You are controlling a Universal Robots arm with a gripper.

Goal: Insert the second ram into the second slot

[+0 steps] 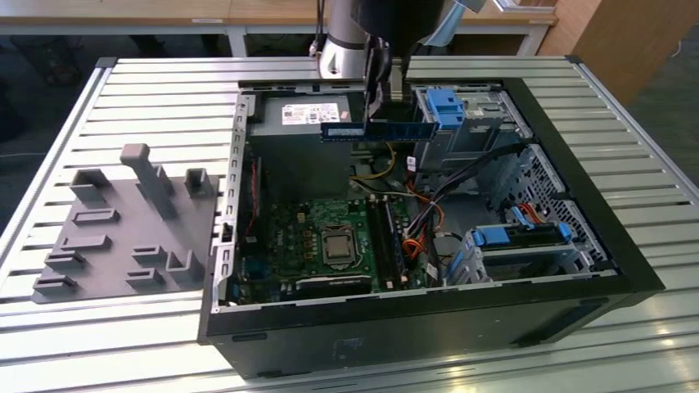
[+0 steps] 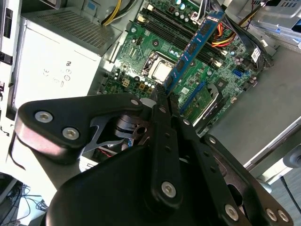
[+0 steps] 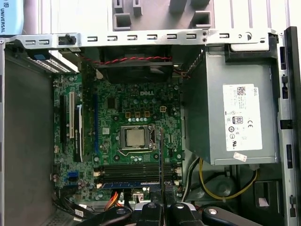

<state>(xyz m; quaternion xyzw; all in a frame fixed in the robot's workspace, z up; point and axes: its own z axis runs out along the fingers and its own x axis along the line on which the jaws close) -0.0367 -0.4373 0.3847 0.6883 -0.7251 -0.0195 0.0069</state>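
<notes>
My gripper (image 1: 385, 115) is clamped on the second ram (image 1: 379, 129), holding the blue stick in the air over the open computer case (image 1: 611, 246), at about twelve o'clock from the motherboard (image 1: 317, 237) in the exterior view, clear of its memory slots (image 1: 389, 237).

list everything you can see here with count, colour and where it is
second ram: one, blue, held above the open case
computer case: one, black, lying open on the table
motherboard: one, green, on the case floor
power supply: one, grey, beside the motherboard
drive brackets: two, blue, inside the case toward the exterior view's right
fixture board: one, grey, on the table at the exterior view's left
table: one, silver, slatted, under everything
end effector: one, black, shut on the second ram
</notes>
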